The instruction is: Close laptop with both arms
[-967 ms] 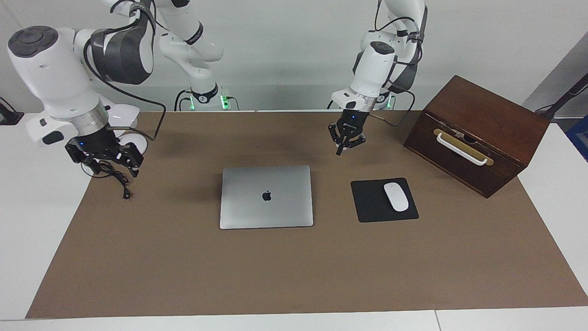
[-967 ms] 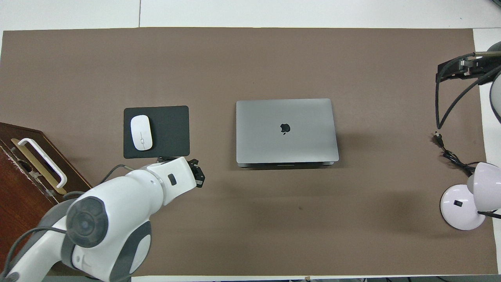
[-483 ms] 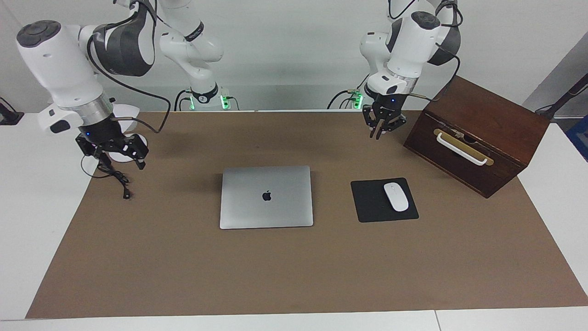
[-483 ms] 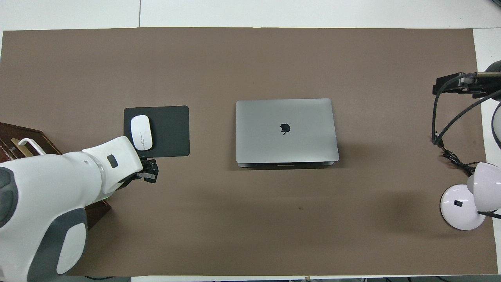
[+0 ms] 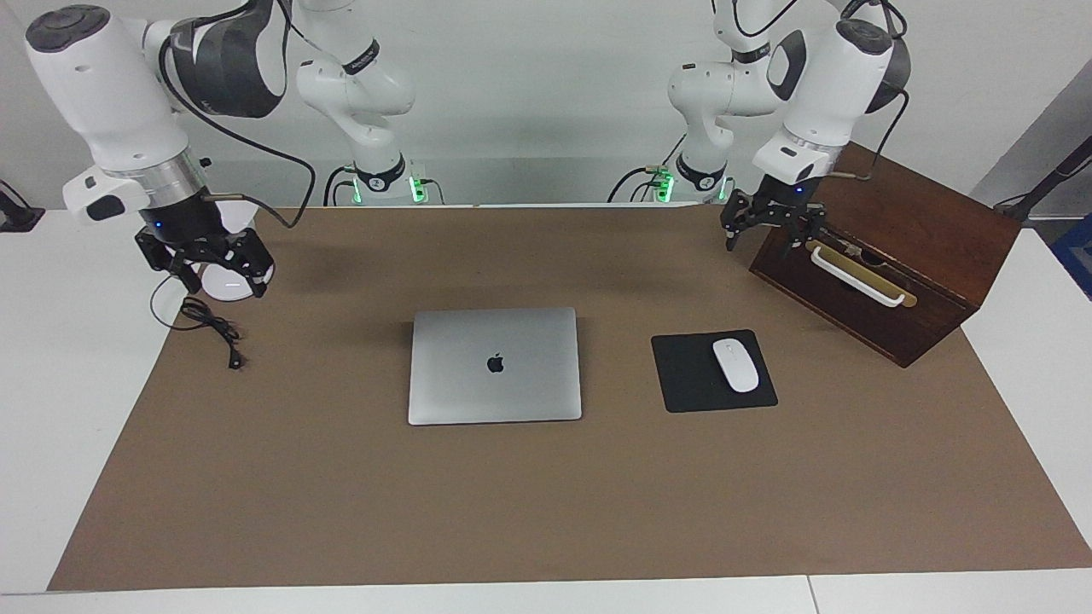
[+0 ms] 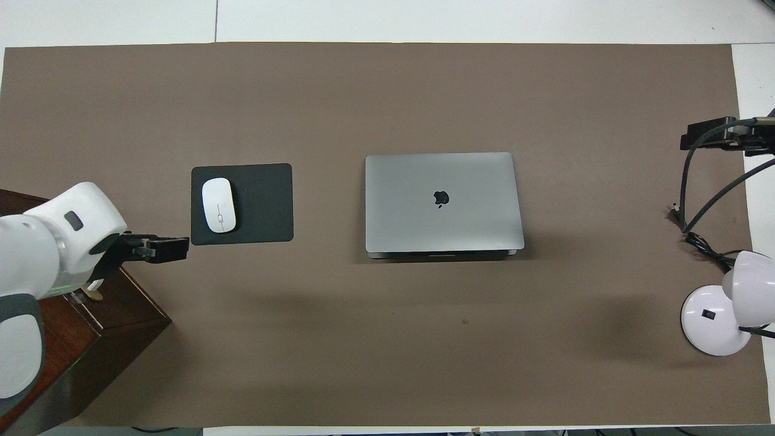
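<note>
The silver-grey laptop point(image 5: 495, 365) lies shut and flat in the middle of the brown mat, its apple logo facing up; the overhead view shows the laptop point(image 6: 442, 203) the same way. My left gripper point(image 5: 770, 237) hangs open and holds nothing. It is over the wooden box's edge, well away from the laptop; in the overhead view the left gripper point(image 6: 160, 249) shows beside the mouse pad. My right gripper point(image 5: 220, 281) is open and empty, raised at the right arm's end of the table. Only part of the right gripper point(image 6: 714, 133) shows in the overhead view.
A dark wooden box point(image 5: 887, 247) with a white handle stands at the left arm's end. A black mouse pad point(image 5: 682, 375) with a white mouse point(image 5: 735, 365) lies between box and laptop. A white lamp point(image 6: 714, 321) and a black cable point(image 5: 213, 328) lie at the right arm's end.
My left gripper swung away from the laptop to over the box and went from shut to open. My right gripper barely moved. The laptop stayed still.
</note>
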